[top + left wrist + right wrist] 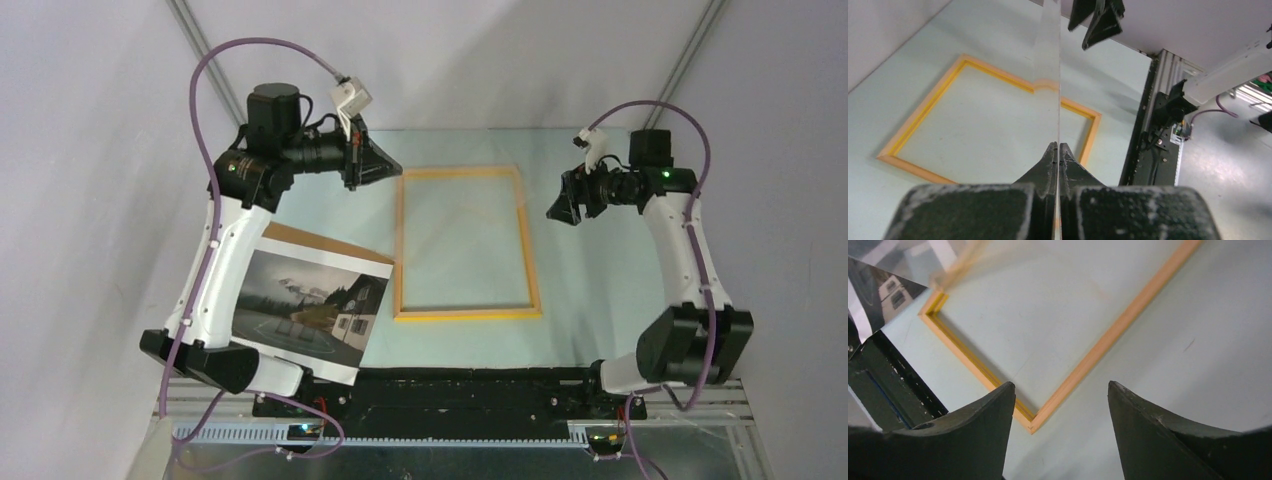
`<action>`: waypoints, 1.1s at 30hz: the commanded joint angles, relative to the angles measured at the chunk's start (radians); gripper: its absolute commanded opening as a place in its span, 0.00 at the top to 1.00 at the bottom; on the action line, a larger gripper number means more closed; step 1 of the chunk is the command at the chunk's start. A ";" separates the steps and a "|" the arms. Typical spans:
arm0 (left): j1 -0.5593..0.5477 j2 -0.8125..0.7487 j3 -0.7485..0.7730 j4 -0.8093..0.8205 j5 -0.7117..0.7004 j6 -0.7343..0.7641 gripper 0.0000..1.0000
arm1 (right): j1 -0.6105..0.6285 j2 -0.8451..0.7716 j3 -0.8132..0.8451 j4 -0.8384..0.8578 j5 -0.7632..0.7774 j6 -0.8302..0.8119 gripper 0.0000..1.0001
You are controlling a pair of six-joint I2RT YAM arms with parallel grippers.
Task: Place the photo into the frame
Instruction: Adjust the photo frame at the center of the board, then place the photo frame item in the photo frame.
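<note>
Plain pale-lavender walls (80, 150) are closing in the table on left, back and right. Metal struts (190, 35) are running up the two back corners. The mint-green tabletop (600, 240) is taking soft, even light, with faint shadows. Grey speckled floor (1228, 170) is showing beyond the black rail (450, 385) at the near edge.

The clear pane (1050, 75) in your left gripper (1058, 146) spans over the frame (468, 313), blocking the way down. Right of the frame the table (600, 290) is free; the photo (300, 300) covers the left.
</note>
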 commanded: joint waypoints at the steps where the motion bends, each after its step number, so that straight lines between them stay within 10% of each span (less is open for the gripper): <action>1: -0.055 -0.074 -0.040 0.034 0.019 0.081 1.00 | 0.013 -0.128 0.106 -0.050 -0.131 -0.143 0.26; 19: -0.162 -0.151 -0.103 -0.009 0.015 0.158 1.00 | 0.236 -0.070 0.401 -0.319 -0.268 -0.317 0.18; 33: -0.162 -0.126 -0.080 -0.010 0.082 0.181 1.00 | 0.307 -0.038 0.295 -0.395 -0.380 -0.392 0.43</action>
